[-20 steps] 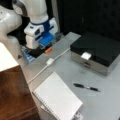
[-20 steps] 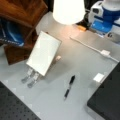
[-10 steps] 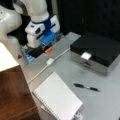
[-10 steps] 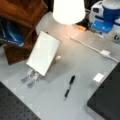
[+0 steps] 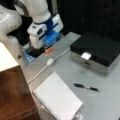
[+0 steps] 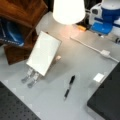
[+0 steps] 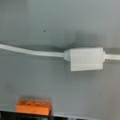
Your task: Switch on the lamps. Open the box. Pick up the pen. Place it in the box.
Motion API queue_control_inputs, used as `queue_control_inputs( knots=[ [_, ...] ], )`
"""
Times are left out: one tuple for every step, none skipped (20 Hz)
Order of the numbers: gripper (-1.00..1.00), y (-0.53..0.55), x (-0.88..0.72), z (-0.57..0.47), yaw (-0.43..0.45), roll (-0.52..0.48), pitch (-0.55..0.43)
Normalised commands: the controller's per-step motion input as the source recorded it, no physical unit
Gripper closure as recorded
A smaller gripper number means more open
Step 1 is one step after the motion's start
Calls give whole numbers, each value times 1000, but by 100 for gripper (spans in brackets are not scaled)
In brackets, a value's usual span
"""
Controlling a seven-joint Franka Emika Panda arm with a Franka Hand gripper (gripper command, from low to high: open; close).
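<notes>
1. Lamp shade [image 6: 68,10] glows bright cream-white in a front view, so the lamp step looks done. Only one lamp shows.
2. Gripper [image 5: 48,41] hangs low over the grey table [image 5: 105,100], near a front view's upper left, on the white and blue arm [image 5: 37,15]. Its fingers are hidden behind the blue body, so I cannot tell if the jaws stand apart or together; nothing is seen held.
3. Nearest to the gripper: the white inline cord switch [image 5: 50,61], just below and beside it in that view. The wrist view looks straight down on this switch [image 7: 86,58] and its white cable [image 7: 30,51], with a small orange block [image 7: 33,107] at the bottom edge. No fingers appear in the wrist view.
4. Box [image 5: 98,51] sits well apart from the gripper, toward a front view's right. Black lid is down flat, white tab [image 5: 85,55] on the front edge; not yet opened.
5. Pen [image 5: 87,87] lies flat on the table, away from the gripper toward a front view's bottom right, in front of the box and not touching it. Also seen in a front view [image 6: 69,86], near the box corner.
6. White notepad [image 5: 57,97] lies between the gripper and a front view's bottom edge, beside the pen, apart from it.
7. Judgement: step in hand is the end of the lamp step; box, pen pick and placing are all still undone.
8. Judgement: opening the box calls for travel across to the latch side and a lift at the lid's front edge.
</notes>
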Motion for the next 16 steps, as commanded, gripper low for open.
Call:
queue_control_inputs(
  knots=[
    [-100, 83, 537, 221, -183, 258, 165],
    [-100, 69, 526, 213, -174, 239, 169],
    [-100, 58, 508, 204, -164, 237, 166],
    [-100, 55, 520, 210, -155, 233, 170],
    [-100, 55, 523, 211, -146, 236, 174],
    [-100, 52, 503, 206, -135, 224, 176],
    [-100, 51, 492, 193, -115, 241, 167],
    [-100, 48, 487, 180, -93, 249, 168],
    [-100, 45, 461, 165, -82, 240, 166],
    [-100, 37, 443, 141, -41, 261, 183],
    [-100, 29, 426, 108, 6, 300, 191],
    [-100, 24, 414, 90, 24, 299, 189],
    [-100, 19, 401, 52, 45, 309, 174],
    [-100, 11, 393, 11, 70, 332, 143],
    [-100, -1, 387, -41, 93, 355, 106],
    [-100, -13, 380, -94, 106, 365, 69]
  ],
)
